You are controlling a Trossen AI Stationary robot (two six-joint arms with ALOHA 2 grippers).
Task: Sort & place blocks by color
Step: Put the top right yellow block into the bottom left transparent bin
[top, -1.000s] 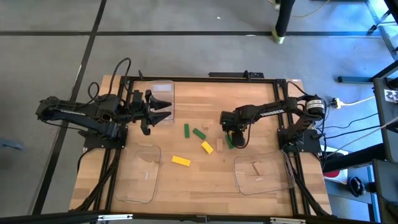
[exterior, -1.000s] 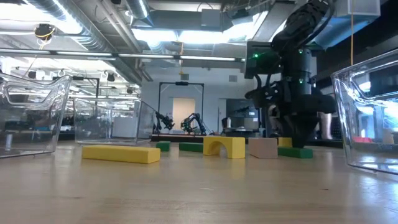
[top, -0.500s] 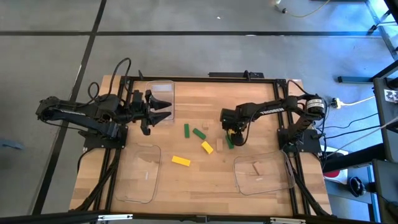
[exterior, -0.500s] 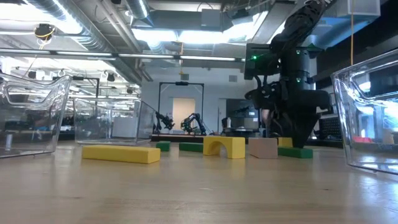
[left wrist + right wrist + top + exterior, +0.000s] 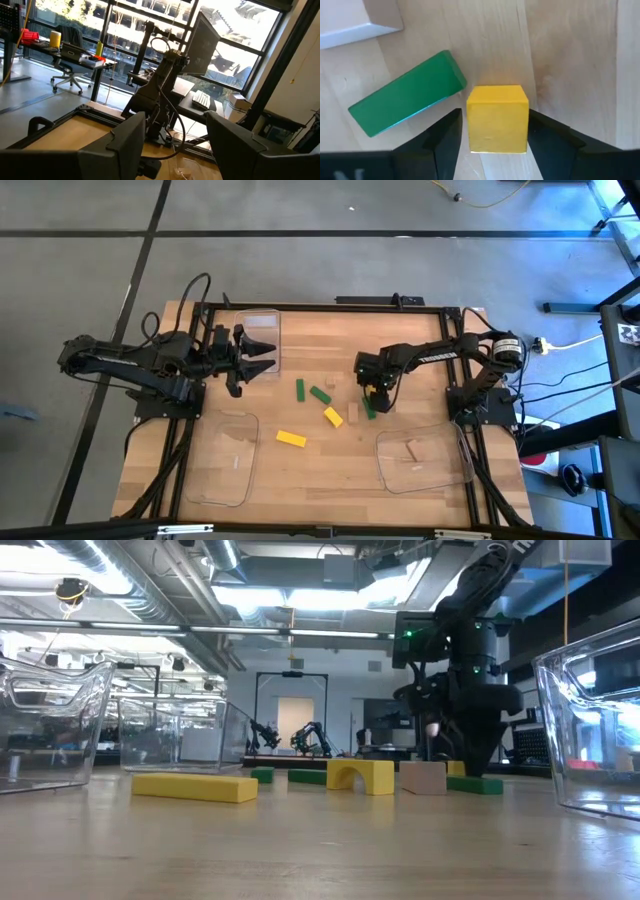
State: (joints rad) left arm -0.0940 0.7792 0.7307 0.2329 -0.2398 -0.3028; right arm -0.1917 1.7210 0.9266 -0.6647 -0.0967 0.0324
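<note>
My right gripper (image 5: pixel 496 131) points straight down at a yellow cube (image 5: pixel 497 117) that rests on the table. It is open, with one finger close to each of two opposite sides of the cube. A green bar (image 5: pixel 407 107) lies right beside the cube. In the high view the right gripper (image 5: pixel 377 394) partly hides the cube. More blocks lie mid-table: two green bars (image 5: pixel 300 389) (image 5: pixel 321 394), a yellow arch (image 5: pixel 333 417), a yellow bar (image 5: pixel 291 438) and a tan block (image 5: pixel 352 414). My left gripper (image 5: pixel 268 358) hovers open at the far left. My right gripper comes at the yellow cube from above, its fingers (image 5: pixel 447 137) level with the cube's two opposite side faces (image 5: pixel 470 125). Whether the fingers touch those faces I cannot tell. The cube sits flat on the table.
Three clear trays stand on the table: one at the far left (image 5: pixel 262 330), one near left (image 5: pixel 222 458), and one near right (image 5: pixel 440 470) holding tan blocks (image 5: pixel 412 450). A black frame (image 5: pixel 330 304) rims the tabletop.
My right gripper has rolled a little about its downward-pointing line while staying over the yellow cube. The blocks lie where they were.
</note>
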